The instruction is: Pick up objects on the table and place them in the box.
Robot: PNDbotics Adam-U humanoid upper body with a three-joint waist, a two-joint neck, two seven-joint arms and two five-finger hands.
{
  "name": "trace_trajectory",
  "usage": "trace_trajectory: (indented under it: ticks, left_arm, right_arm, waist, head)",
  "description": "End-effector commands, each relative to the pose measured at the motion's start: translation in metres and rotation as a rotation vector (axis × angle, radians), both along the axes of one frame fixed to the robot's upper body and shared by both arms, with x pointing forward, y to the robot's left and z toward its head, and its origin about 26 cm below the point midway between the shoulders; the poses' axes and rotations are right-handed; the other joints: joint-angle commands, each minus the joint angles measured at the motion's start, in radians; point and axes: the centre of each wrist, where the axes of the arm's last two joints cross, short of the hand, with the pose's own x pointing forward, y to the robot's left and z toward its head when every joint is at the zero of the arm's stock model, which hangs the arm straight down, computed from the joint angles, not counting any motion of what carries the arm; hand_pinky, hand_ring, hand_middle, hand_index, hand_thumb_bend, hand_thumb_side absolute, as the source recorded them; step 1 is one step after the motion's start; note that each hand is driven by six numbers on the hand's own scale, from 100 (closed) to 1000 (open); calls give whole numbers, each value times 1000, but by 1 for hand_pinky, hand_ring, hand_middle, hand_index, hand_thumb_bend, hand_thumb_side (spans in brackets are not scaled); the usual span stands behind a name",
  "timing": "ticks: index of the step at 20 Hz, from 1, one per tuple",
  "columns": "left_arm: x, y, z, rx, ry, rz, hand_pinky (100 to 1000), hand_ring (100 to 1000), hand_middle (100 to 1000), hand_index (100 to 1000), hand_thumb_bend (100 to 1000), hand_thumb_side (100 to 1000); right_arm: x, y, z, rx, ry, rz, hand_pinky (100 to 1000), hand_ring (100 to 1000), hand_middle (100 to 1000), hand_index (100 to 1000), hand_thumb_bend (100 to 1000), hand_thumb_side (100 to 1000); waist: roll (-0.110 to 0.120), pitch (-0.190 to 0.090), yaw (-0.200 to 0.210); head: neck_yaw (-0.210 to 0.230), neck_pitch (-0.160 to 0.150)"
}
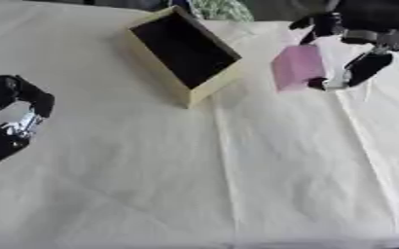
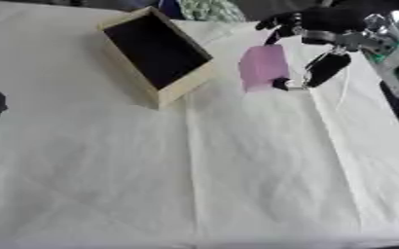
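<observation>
One pink block (image 1: 297, 67) is pinched in the right robot hand (image 1: 349, 58), its fingers curled round it, just to the right of the open box (image 1: 186, 48) at the far side of the cloth-covered tabletop (image 1: 237, 170). Near the left edge, the left robot hand (image 1: 11, 114) rests with fingers curled, holding nothing.
</observation>
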Motion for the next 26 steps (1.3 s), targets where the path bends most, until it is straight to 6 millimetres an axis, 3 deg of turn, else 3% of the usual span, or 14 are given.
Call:
trace_trajectory:
  ticks: [1,14,26]
  left_arm:
    - [0,-4,13,12,-38,-36,654,504,447,557,373,596]
    - [6,-33,28,12,-71,-178,653,505,446,557,377,592]
    - [8,-49,36,17,-88,-259,652,505,445,556,378,593]
  right_arm:
    - [-4,-10,28,-119,-15,60,866,951,961,785,340,437]
    - [9,-13,50,-27,-58,17,864,944,946,782,257,366]
    - [30,-13,33,45,-64,-51,857,935,929,781,188,290]
  waist:
    - [5,-18,9]
    - [0,-6,130]
    - [-13,14,219]
  head:
    - [-13,-12]
    - [-94,-38]
    - [-151,-51]
